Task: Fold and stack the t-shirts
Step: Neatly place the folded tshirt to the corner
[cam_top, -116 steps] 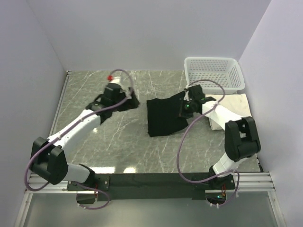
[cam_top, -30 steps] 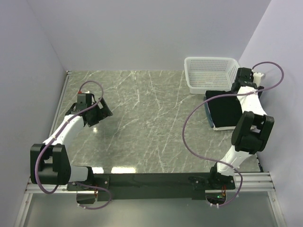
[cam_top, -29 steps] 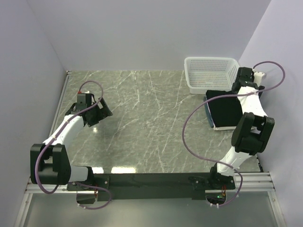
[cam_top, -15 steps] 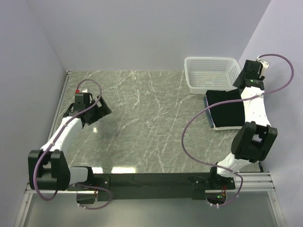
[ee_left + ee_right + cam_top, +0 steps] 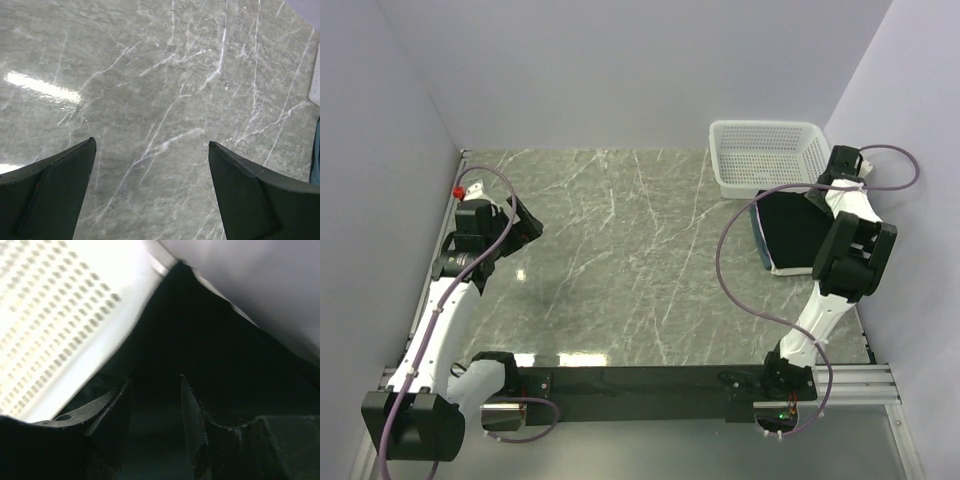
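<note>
Two end effectors are in view, one per arm. The left end effector hangs over the left part of the marble bench, well apart from the clothes. In its wrist view the left end effector is spread wide: its two dark fingers sit at the lower corners with only bare bench between them. It holds and touches nothing.

One white mesh basket stands at the far right of the bench. Just in front of it lie three t-shirts in one pile. The folded black t-shirt is on top, and the cream-white t-shirt under it shows only as a thin pale strip along the near edge.

The right end effector is at the far right edge of the pile, next to the basket. Its own camera shows the right end effector with a narrow gap between its two fingers. Black t-shirt cloth fills the view beyond them, and the basket wall is on the left. Whether any cloth is pinched in that gap cannot be told, since everything there is dark.
</note>
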`<state>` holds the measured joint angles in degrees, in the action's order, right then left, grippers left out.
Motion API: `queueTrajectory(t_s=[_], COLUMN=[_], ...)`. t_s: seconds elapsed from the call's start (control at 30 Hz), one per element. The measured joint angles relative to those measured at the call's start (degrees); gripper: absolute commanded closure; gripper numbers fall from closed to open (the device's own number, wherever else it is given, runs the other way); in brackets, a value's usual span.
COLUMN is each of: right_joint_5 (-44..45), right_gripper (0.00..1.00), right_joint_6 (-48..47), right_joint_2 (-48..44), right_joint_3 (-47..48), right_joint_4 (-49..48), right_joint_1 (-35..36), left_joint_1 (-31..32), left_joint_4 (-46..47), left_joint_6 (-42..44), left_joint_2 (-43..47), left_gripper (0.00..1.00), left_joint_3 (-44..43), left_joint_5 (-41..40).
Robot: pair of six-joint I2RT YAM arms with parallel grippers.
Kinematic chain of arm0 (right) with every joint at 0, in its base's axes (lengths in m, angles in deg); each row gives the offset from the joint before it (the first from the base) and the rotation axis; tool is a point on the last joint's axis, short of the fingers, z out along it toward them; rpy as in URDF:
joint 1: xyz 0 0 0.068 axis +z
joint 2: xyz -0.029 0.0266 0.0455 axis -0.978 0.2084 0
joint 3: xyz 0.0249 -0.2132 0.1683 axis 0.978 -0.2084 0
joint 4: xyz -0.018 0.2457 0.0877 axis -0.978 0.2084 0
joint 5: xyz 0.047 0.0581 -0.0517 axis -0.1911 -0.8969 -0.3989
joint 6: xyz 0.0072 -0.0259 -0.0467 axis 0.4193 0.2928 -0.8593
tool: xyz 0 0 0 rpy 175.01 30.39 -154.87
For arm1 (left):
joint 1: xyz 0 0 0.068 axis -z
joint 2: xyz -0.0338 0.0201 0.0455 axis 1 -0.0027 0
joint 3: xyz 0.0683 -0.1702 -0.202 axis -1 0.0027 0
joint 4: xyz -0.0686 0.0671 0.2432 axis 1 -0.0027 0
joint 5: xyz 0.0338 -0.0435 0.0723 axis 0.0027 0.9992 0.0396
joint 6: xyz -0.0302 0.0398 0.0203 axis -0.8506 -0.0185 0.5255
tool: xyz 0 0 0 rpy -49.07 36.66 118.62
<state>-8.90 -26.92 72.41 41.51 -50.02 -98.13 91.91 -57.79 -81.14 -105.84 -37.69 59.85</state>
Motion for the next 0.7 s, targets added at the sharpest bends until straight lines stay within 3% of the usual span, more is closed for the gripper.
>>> queueTrajectory(t_s=[0.2,0.37,0.53,0.7], right_joint_5=[1.09,0.55,-1.95,-6.25], right_gripper=[0.48,0.39,0.36,0.34], right_joint_6=[3.48,4.39,4.5,3.85], right_joint_2=[0.44,-4.17,-18.23,-37.62], right_joint_3=[-1.16,-2.03,-2.21,-2.14], right_joint_4=[-0.33,2.29,6.8,9.22], right_joint_1=[-1.2,-1.14,-1.14,-1.14], left_joint_1=[0.0,0.0,0.0,1.51], left_joint_4=[-3.98,-6.71,-10.54,-16.13], left_joint_6=[-1.03,-1.86,-1.92,-1.75], left_joint_2=[3.65,7.39,10.82,10.86], left_gripper=[0.01,0.01,0.01,0.01], left_joint_3=[-1.66,-5.88,-13.79,-28.37], left_joint_5=[-1.9,-3.58,-8.0,-16.52])
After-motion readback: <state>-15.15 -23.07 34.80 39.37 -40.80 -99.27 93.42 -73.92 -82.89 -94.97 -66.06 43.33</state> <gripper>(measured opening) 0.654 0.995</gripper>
